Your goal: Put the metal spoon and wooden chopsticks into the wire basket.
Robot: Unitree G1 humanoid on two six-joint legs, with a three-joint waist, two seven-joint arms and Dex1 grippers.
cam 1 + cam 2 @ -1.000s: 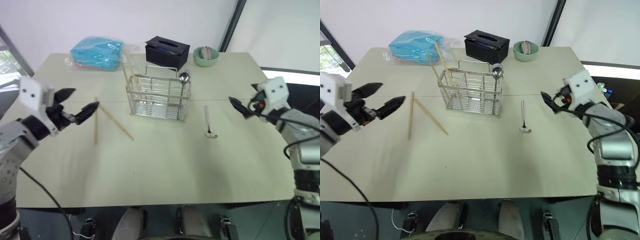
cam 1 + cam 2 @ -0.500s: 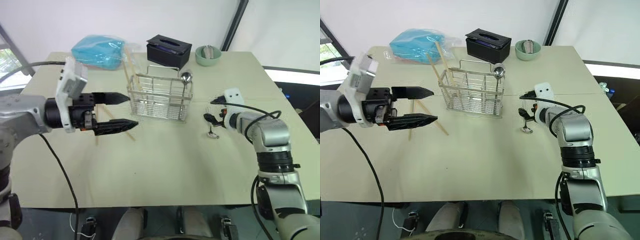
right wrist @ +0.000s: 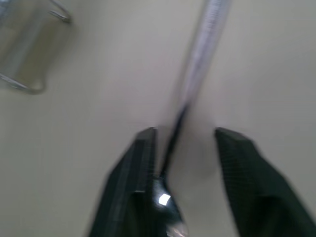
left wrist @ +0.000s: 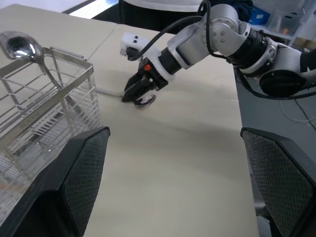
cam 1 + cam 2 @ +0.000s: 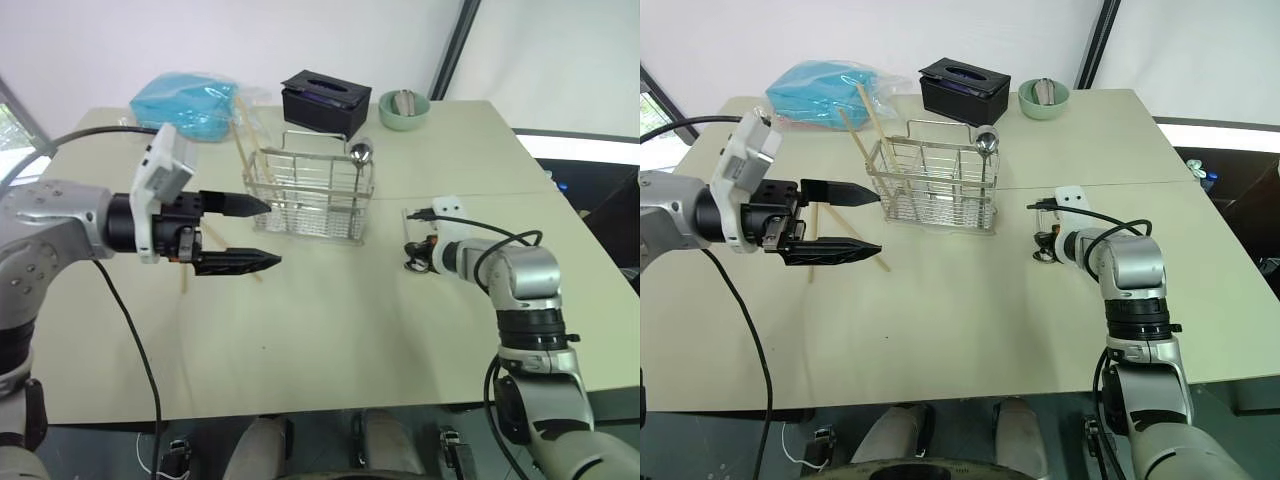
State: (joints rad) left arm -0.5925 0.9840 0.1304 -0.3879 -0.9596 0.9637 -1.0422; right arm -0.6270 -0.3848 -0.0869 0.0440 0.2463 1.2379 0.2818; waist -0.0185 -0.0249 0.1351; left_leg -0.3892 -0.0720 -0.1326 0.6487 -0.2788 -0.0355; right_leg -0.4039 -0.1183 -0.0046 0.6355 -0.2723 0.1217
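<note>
Reaching for the metal spoon (image 4: 140, 100) on the table (image 5: 330, 330).
It lies just right of the wire basket (image 5: 308, 195); right gripper (image 3: 182, 163) fingers sit narrow around its handle, left gripper (image 5: 258, 232) wide, empty. Next: squeeze, lift.

Far left on the beige table (image 5: 330, 330): crumpled blue plastic bag (image 5: 190, 100). Far centre: black rectangular tissue box (image 5: 326, 101). Right of that: pale green round bowl (image 5: 404, 108). Upright, large-bowled silver spoon (image 5: 360, 155).
</note>
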